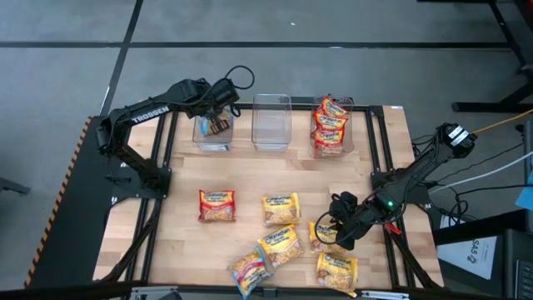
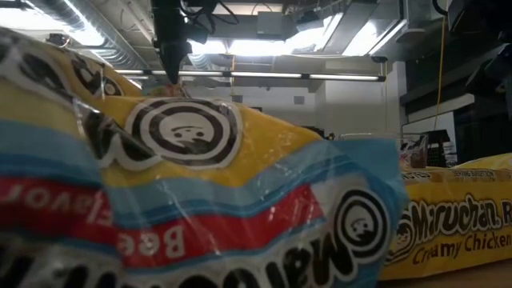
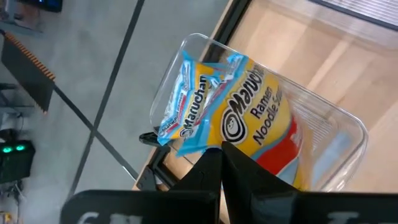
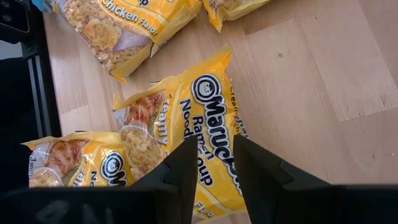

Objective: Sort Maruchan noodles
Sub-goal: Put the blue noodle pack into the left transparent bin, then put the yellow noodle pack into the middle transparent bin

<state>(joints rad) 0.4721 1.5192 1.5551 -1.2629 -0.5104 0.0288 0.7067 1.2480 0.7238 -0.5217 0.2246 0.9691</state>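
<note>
I've got the left claw (image 3: 217, 163) pinched on a blue packet (image 3: 249, 118), hanging it in the left bin (image 1: 211, 127), where the blue ones go. Far from that bin, my right claw (image 4: 214, 158) straddles a yellow packet (image 4: 199, 127), slightly open, gripping nothing.
</note>
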